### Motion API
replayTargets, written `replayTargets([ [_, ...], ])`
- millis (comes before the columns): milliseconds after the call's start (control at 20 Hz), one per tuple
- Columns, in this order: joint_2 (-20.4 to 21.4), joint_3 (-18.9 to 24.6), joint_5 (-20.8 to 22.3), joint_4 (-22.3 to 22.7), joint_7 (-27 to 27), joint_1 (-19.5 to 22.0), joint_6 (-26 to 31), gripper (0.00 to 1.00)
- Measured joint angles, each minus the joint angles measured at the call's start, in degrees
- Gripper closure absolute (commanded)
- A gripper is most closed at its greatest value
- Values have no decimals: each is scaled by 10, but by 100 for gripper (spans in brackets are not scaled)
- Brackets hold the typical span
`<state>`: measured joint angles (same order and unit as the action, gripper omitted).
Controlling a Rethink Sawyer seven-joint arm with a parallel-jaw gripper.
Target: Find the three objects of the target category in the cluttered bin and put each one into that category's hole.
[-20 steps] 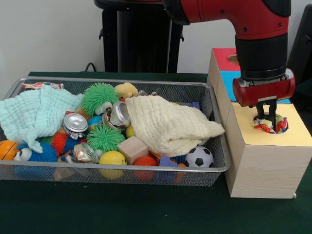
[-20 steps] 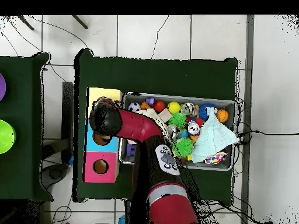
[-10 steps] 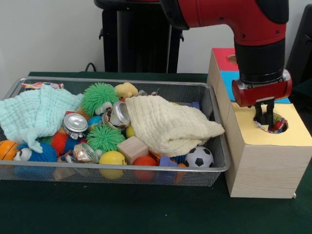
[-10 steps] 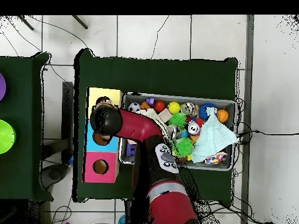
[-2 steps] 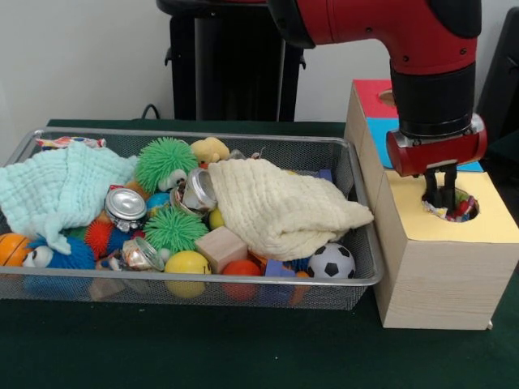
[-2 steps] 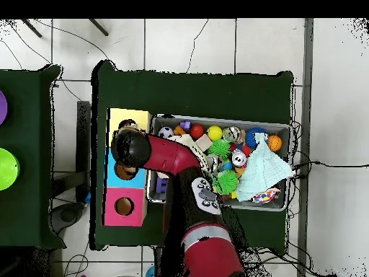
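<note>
We see the arm (image 5: pixel 422 49) reaching down over the box (image 5: pixel 438 275), which stands just beside the bin (image 5: pixel 357 211) so that a picked thing needs only a short carry. The box top is split into three coloured sections, yellow, blue and red, each with a hole; the arm is over the yellow one (image 5: pixel 495 223), which we take to be the target category's.

The bin is a wire basket crowded with toys. A cream cloth (image 5: pixel 280 207) drapes across its end beside the box and a pale green cloth (image 5: pixel 57 186) across the other, and both likely hide things beneath, which is why the search is hard. Around them lie spiky green balls (image 5: pixel 166 162), a wooden block (image 5: pixel 220 247), a soccer ball (image 5: pixel 331 262), a yellow ball (image 5: pixel 187 264) and a tin can (image 5: pixel 126 205).

The gripper (image 5: pixel 443 197) hangs with its tips down in the mouth of the yellow hole (image 5: pixel 458 204). The fingers look close together, but we cannot tell whether they are clamped or slack. A multicoloured toy (image 5: pixel 461 209) sits in the hole around the tips, sunk to the rim; we cannot tell whether it is gripped or let go. In our judgement this is the drop-off step of one item.
</note>
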<state>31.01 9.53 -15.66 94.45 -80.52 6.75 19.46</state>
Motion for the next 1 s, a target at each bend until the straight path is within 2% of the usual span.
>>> replayTargets([
  [600, 50, 0, -1, 2, 0, 0, 83, 100],
  [1000, 68, 0, -2, 2, 0, 0, 100, 100],
])
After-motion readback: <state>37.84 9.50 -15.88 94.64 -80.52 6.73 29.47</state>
